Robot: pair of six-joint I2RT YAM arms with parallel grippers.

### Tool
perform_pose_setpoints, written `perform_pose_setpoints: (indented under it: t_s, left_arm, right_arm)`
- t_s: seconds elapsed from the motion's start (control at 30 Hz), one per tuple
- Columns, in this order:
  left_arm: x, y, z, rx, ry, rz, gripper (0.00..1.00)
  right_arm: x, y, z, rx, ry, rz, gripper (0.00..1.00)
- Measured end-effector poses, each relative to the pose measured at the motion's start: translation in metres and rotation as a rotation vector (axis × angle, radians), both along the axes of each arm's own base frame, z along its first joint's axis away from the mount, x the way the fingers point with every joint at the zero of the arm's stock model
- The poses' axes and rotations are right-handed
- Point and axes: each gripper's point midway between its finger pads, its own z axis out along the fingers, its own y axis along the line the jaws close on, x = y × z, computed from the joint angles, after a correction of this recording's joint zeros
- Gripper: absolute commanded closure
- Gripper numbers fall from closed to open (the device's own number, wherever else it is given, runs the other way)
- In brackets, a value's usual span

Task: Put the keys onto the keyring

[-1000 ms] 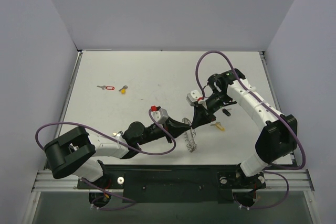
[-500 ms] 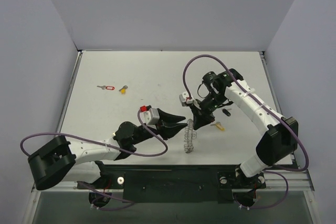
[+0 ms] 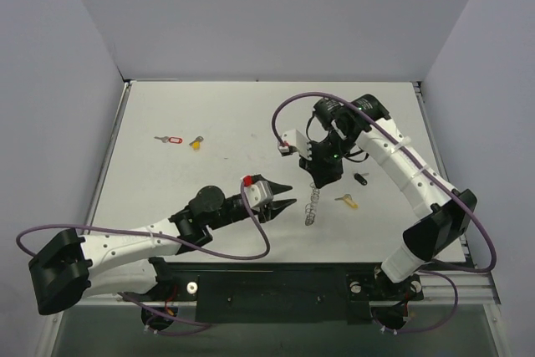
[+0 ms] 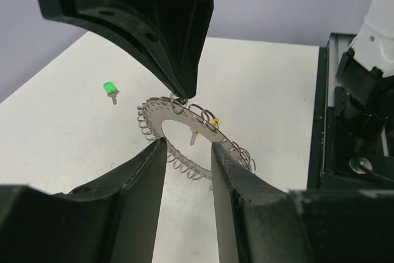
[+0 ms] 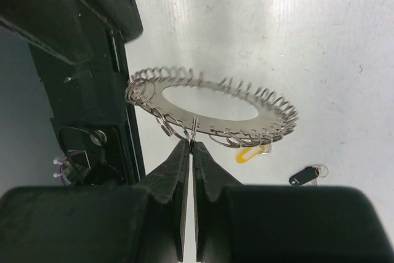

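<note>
The keyring (image 3: 311, 206) is a flat silvery ring edged with small wire loops, and it hangs edge-on above the table. My right gripper (image 3: 318, 187) holds it from above, shut on one small loop (image 5: 192, 132) at the jaw tips (image 5: 189, 146). My left gripper (image 3: 289, 204) is open just left of the ring and holds nothing. In the left wrist view the keyring (image 4: 192, 129) hangs just beyond its tips (image 4: 188, 146). A red key (image 3: 171, 140) and a yellow key (image 3: 196, 143) lie far left. A black key (image 3: 362, 179) and an orange-yellow key (image 3: 347, 201) lie right of the ring. A green key (image 4: 109, 88) also lies on the table.
A black rail (image 3: 267, 286) with both arm bases runs along the near edge. Purple cables (image 3: 242, 244) loop off each arm. Grey walls close in the white table (image 3: 209, 106) on three sides. The right arm's base (image 4: 363, 90) stands at the right of the left wrist view.
My left gripper has opened and let go of the keyring. The right gripper, still shut on the ring, has swung it a little toward the far side.
</note>
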Motion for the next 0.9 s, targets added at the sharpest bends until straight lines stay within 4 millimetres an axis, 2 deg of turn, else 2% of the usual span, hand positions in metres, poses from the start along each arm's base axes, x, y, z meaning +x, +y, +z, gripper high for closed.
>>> perform_pose_setpoints:
  t_s: [0.17, 0.4, 0.73, 0.9]
  left_arm:
    - [0.011, -0.016, -0.012, 0.079, -0.045, 0.023, 0.57]
    - [0.023, -0.031, -0.018, 0.130, -0.099, 0.026, 0.67]
    - [0.025, -0.045, -0.037, 0.162, -0.094, -0.006, 0.67]
    - [0.028, -0.050, -0.033, 0.141, -0.099, -0.004, 0.67]
  right_arm:
    - [0.000, -0.002, -0.011, -0.096, 0.017, -0.019, 1.00]
    - [-0.002, -0.002, -0.014, -0.130, 0.025, -0.029, 1.00]
    - [-0.004, -0.002, -0.014, -0.131, 0.033, -0.028, 1.00]
    - [-0.005, -0.002, -0.014, -0.128, 0.034, -0.027, 1.00]
